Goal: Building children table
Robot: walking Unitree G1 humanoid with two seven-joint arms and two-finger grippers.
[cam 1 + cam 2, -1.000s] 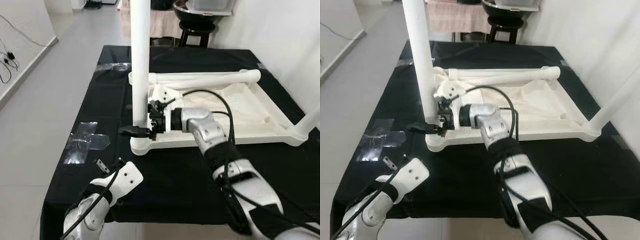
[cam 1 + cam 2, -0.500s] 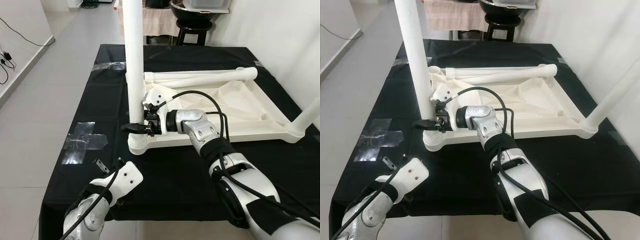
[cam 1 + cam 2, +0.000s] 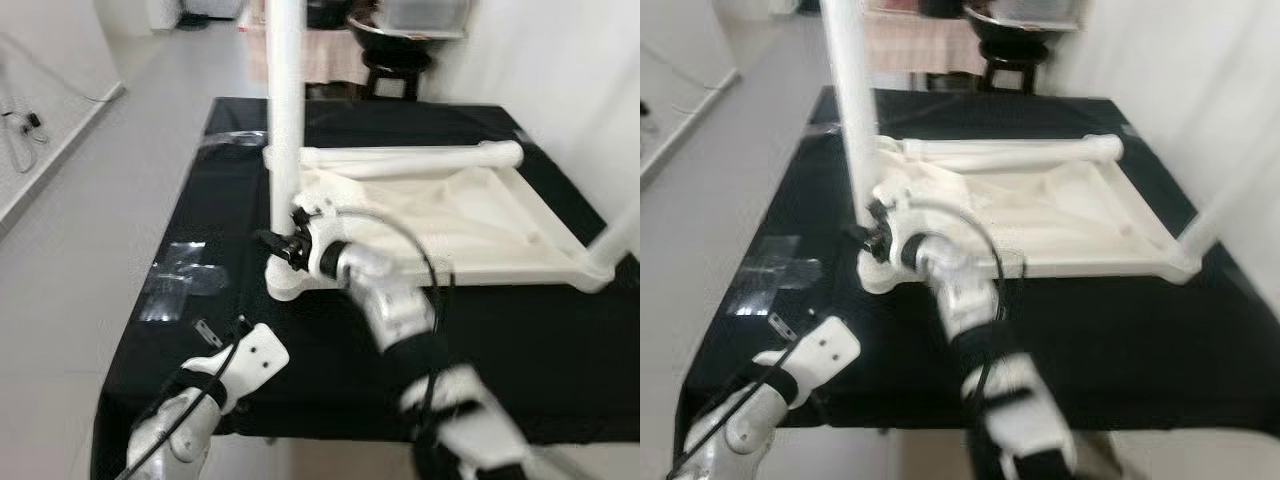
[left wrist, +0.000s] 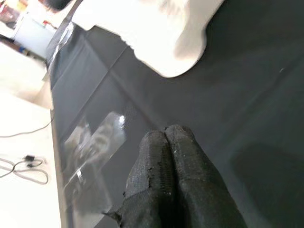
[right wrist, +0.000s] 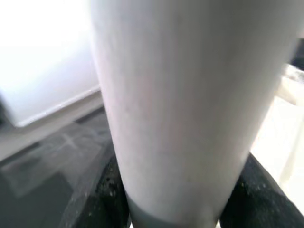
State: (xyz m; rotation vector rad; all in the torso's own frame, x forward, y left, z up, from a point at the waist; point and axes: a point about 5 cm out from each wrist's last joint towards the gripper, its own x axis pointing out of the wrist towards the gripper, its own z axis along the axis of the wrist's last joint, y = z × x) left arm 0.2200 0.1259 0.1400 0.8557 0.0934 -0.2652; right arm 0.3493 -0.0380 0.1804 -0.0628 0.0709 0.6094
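Note:
The white children's table [image 3: 470, 215] lies upside down on a black cloth. One white leg [image 3: 287, 110] stands upright in its near-left corner socket [image 3: 290, 285]. My right gripper [image 3: 280, 243] is at the foot of that leg, shut on it; in the right wrist view the leg [image 5: 180, 95] is close up, with a black fingertip [image 5: 111, 190] on either side of it. A loose leg [image 3: 410, 157] lies along the far rim. Another leg [image 3: 620, 235] rises at the right corner. My left gripper [image 4: 166, 137] is shut on nothing, low over the cloth near the front edge.
The black cloth [image 3: 220, 200] covers a low platform with grey floor to the left. A patch of clear tape [image 3: 180, 270] is stuck at the cloth's left edge. A dark stool [image 3: 395, 60] stands behind, and a white wall runs along the right.
The picture has shifted and blurred, so the camera moved. My right gripper stays at the leg's foot, its forearm now swung nearer the leg. The left arm holds its place.

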